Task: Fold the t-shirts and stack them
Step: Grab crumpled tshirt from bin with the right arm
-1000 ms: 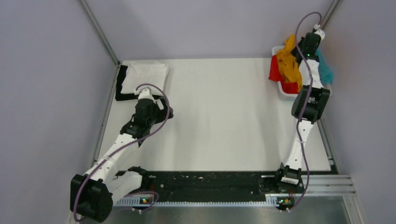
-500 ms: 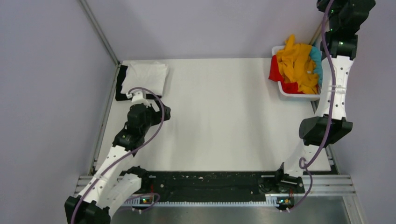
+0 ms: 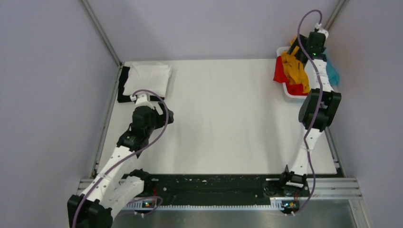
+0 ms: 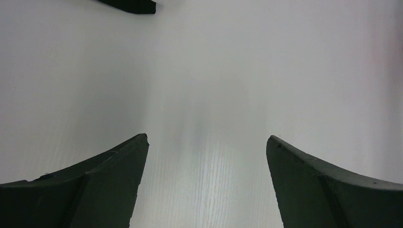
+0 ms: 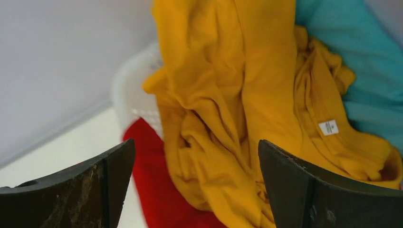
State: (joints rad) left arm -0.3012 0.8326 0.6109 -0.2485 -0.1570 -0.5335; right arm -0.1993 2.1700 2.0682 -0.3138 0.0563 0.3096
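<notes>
The mustard-orange t-shirt [image 3: 293, 66] lies crumpled on top of the white basket [image 3: 291, 97] at the back right, over a red t-shirt [image 3: 280, 74] and beside a teal one [image 3: 332, 75]. My right gripper [image 3: 300, 49] hovers just over this heap, open. In the right wrist view the mustard cloth [image 5: 247, 71] fills the space below the gripper [image 5: 196, 142], with red [image 5: 152, 185] and teal [image 5: 361, 57] at either side. A folded white t-shirt [image 3: 148, 76] rests on a black t-shirt [image 3: 123, 84] at the back left. My left gripper [image 3: 140, 99] is open over bare table in front of that stack.
The table top [image 3: 223, 118] is white with metal rails along its left and right sides. The basket's slotted wall [image 5: 135, 90] shows behind the mustard cloth. A black cloth edge [image 4: 130, 4] shows at the top of the left wrist view, beyond the left gripper [image 4: 207, 137].
My right arm swung up high, then came back down over the basket, and its jaws went from shut to open. The left arm drew slightly back toward the near left.
</notes>
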